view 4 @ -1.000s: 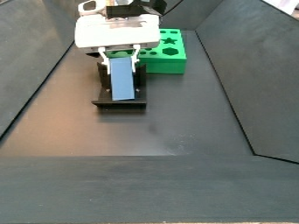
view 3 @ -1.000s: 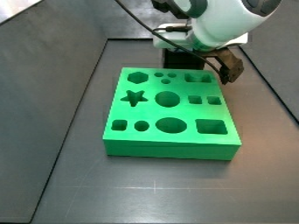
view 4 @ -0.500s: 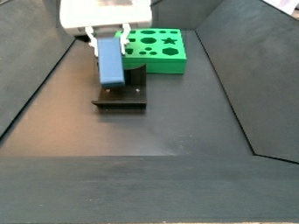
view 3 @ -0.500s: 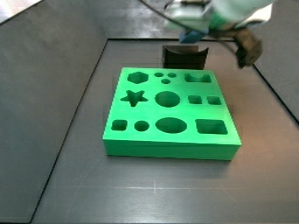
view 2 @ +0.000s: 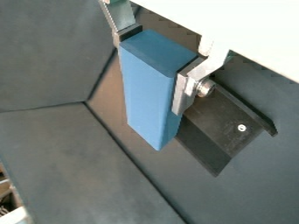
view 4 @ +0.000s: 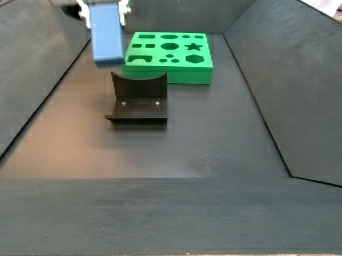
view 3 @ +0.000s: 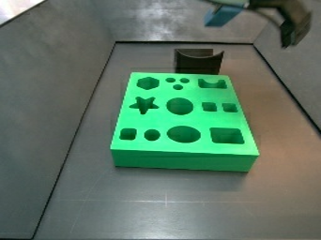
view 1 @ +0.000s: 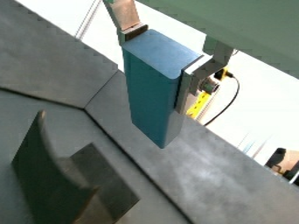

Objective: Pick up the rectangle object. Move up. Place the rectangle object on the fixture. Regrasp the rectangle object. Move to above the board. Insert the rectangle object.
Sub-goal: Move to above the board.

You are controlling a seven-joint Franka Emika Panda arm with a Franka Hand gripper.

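Observation:
The rectangle object (view 1: 156,87) is a smooth blue block clamped between my gripper's (view 1: 163,48) silver fingers (view 1: 125,19) in both wrist views, with most of its length hanging past them (view 2: 149,96). In a side view the gripper (view 4: 104,8) holds the block (view 4: 107,38) high in the air, above and just off the dark notched fixture (view 4: 138,100). The fixture's notch is bare. The green board (view 3: 182,122) with its shaped holes lies flat on the floor beside the fixture (view 3: 197,60). The block (view 3: 226,13) and gripper (view 3: 238,8) sit at the frame's upper edge.
Sloped dark walls (view 4: 40,95) enclose the dark floor (view 4: 174,165) on both sides. The fixture (view 2: 228,131) and the floor show below the hanging block in both wrist views.
The gripper has risen with the rectangle object, lifting it out of the fixture's notch and well above it. The fixture and board have not moved.

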